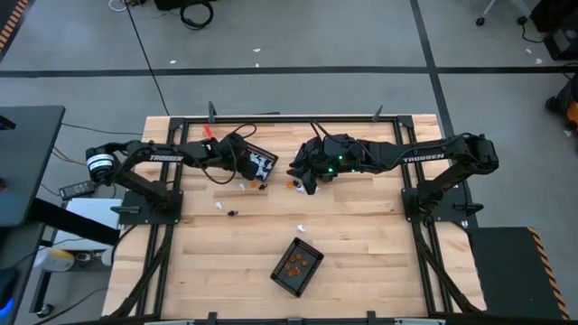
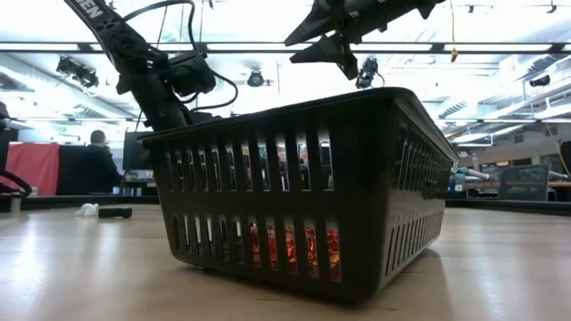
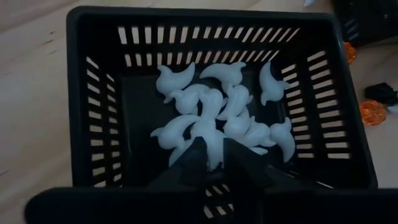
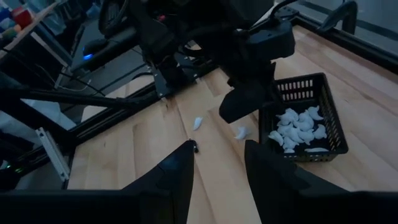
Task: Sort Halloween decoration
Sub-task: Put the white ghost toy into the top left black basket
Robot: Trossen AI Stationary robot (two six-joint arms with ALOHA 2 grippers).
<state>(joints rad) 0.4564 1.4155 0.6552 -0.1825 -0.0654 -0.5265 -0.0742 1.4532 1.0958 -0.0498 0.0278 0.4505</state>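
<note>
Left gripper [image 3: 214,163] jaws nearly closed over ghosts [image 3: 217,112]; right gripper [image 4: 217,165] jaws parted, empty.

High view straight down over the whole table [image 1: 361,244], low view level at tabletop, close behind the basket of orange pieces [image 2: 303,192], left wrist view close above the ghost basket [image 3: 93,93], right wrist view farther off, sharing that basket [image 4: 333,109] with it.

White lettering reading "TROSSEN" runs along the left arm [image 1: 163,156] and again along the right arm [image 1: 424,159], seen from above the counter. In the low view, only the fragment "EN" shows on one arm [image 2: 89,9]. No other text is legible.
</note>
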